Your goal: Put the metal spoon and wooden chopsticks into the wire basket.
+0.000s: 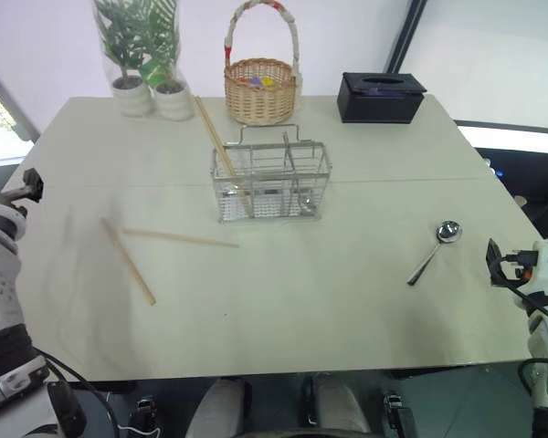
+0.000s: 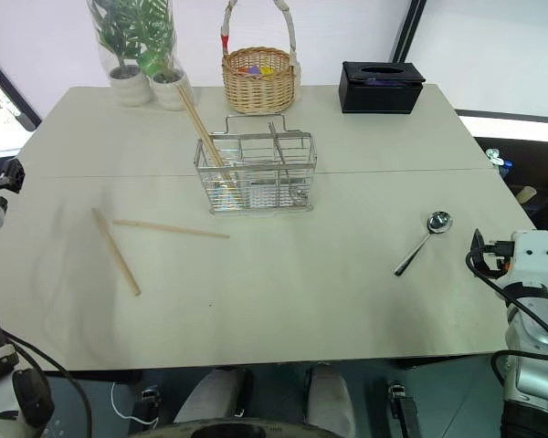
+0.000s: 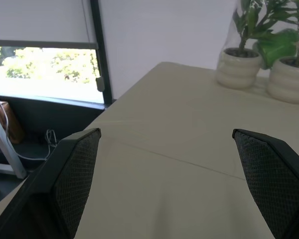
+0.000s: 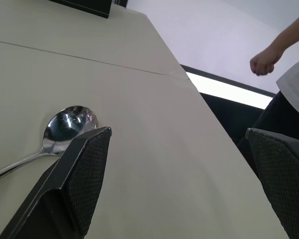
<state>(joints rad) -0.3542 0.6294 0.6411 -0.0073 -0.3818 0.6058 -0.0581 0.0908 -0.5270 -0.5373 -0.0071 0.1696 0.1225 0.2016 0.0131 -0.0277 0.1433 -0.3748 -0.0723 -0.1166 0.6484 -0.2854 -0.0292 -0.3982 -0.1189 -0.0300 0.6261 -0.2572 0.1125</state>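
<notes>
Both jaws gape wide, empty. The shiny round-bowled metal spoon (image 1: 436,250) lies flat on the pale bench (image 1: 347,301) (thin handle); a pinch may skid it off the edge.

Count on the table (image 1: 347,301): one metal spoon (image 1: 433,252). Wooden chopsticks: two lying loose, one (image 1: 128,260) and another (image 1: 180,238), plus what appears to be one more (image 1: 217,141) standing tilted in the wire basket (image 1: 272,182); exact number there cannot be told. One wire basket. One wicker basket (image 1: 260,89). Two potted plants (image 1: 151,55). One black box (image 1: 380,97).
</notes>
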